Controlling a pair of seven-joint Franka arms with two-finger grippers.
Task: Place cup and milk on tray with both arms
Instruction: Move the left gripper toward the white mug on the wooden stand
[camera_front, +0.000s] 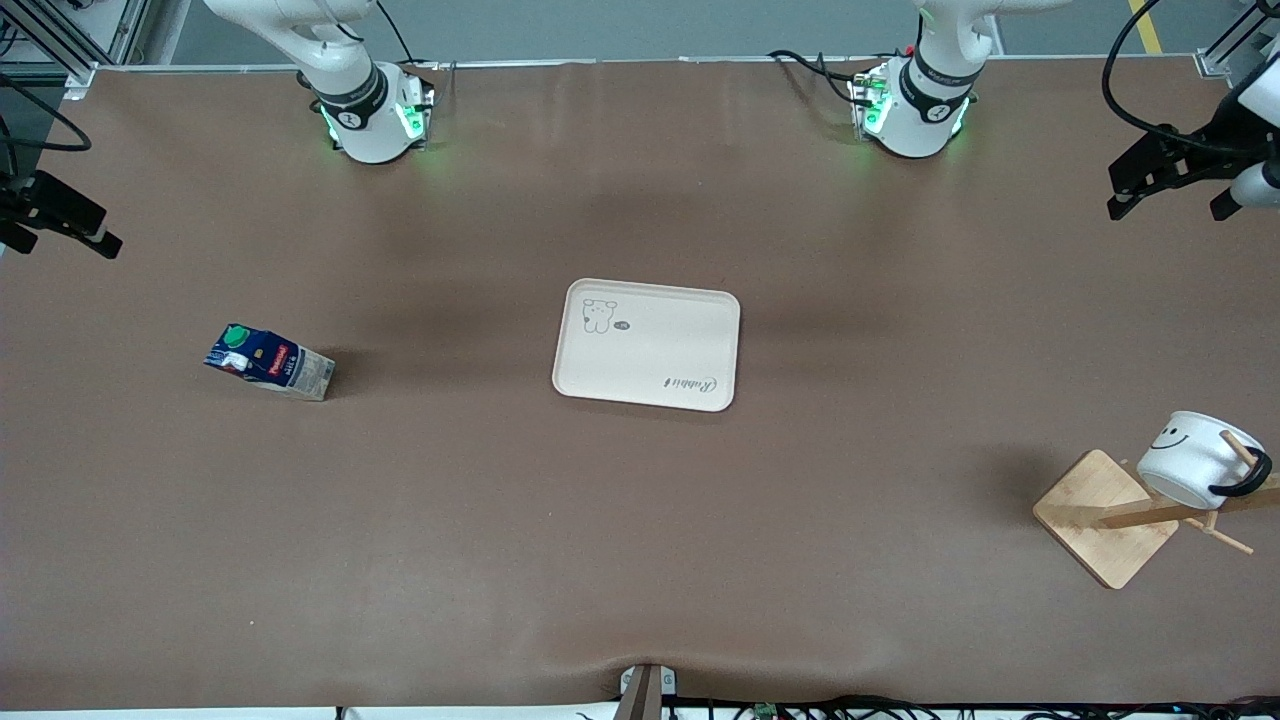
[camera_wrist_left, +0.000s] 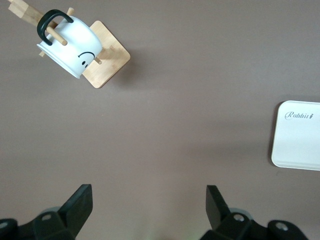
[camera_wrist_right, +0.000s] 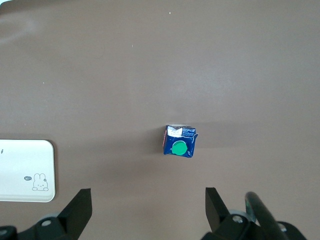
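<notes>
The cream-white tray lies in the middle of the table and is bare. The dark-blue milk carton with a green cap stands on the table toward the right arm's end; it shows from above in the right wrist view. The white smiley cup hangs by its black handle on a wooden rack peg toward the left arm's end; it also shows in the left wrist view. My left gripper is open and empty, high over its table end. My right gripper is open and empty over its end.
The wooden rack's square base stands on the table under the cup, with pegs sticking out. The tray's edge shows in the left wrist view and the right wrist view. A clamp and cables sit at the table's near edge.
</notes>
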